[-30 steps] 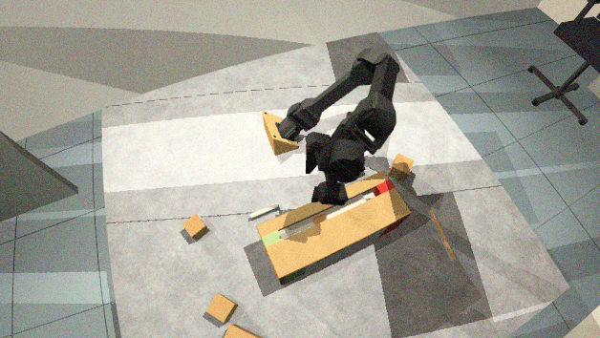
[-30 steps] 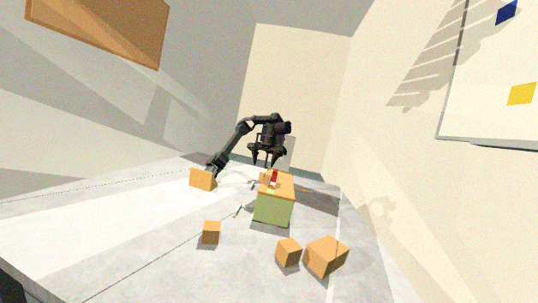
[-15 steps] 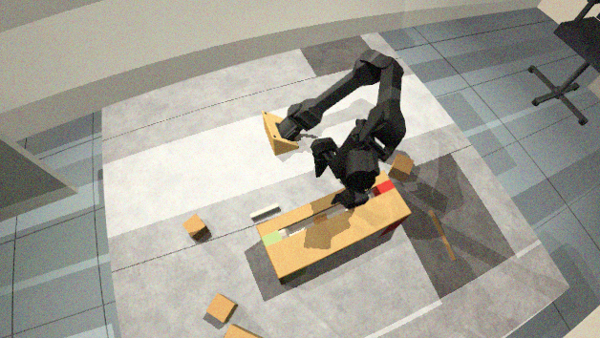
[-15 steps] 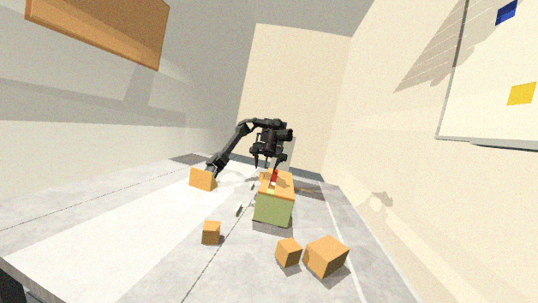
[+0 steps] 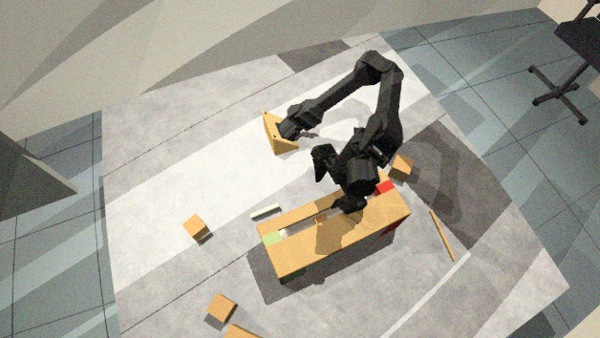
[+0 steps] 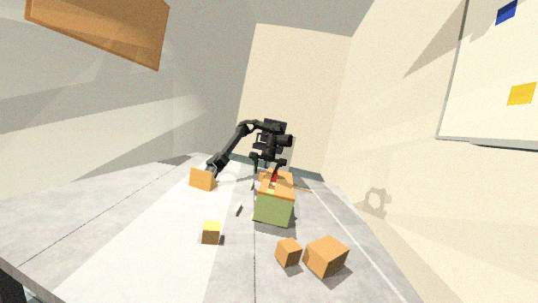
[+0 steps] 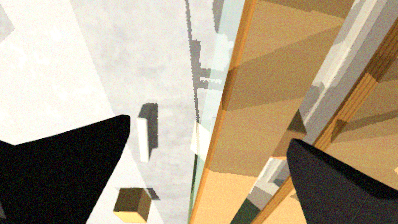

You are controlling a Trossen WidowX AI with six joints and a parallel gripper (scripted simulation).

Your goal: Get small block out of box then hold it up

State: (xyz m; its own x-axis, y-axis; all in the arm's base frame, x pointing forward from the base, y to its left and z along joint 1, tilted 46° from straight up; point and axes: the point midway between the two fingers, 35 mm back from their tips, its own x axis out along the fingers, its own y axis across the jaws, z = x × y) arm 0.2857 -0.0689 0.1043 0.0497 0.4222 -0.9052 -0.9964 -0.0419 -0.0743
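Orange wood tops the box, above which the gripper is poised, jaws apart and empty. The small block is seen inside the box's slot; by a misjudged push, it could be lost to the pocket.

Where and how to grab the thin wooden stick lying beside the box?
I'd take the stick near mid-length, straight down from above, jaws closing across its narrow width. It's long, thin and lying flat, with both long sides free; a middle grip should balance best. Coming from above should also avoid brushing the box.
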